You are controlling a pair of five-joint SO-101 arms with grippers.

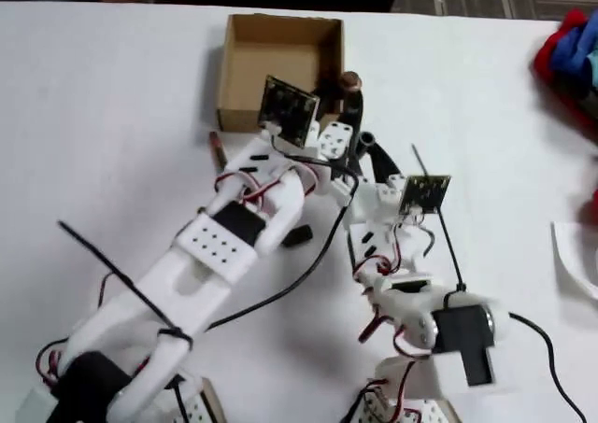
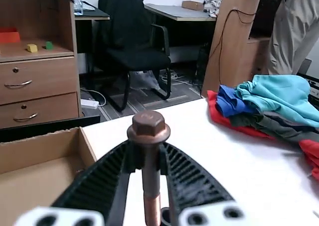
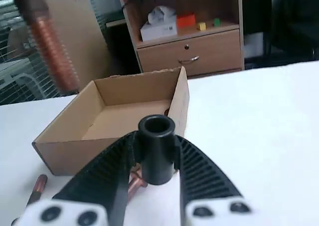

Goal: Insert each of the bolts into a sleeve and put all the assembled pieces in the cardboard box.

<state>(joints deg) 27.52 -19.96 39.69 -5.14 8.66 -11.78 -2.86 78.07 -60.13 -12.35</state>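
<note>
One bolt [image 2: 149,178], tip cut off, in left gripper [image 2: 148,148] — sleeve [image 3: 156,156], right gripper [image 3: 156,138].

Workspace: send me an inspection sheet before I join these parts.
Surface: white table.
Job's things: box, dark piece seen inside by right wall; bolt upright, head up; sleeve, bore up; loose bolt beside box.
Clutter: clothes piled at table's edge.
Hands: left hand shut on bolt; right hand shut on sleeve.
Cables: black cable lying across table between arms.
Surroundings: drawers, chair.
</note>
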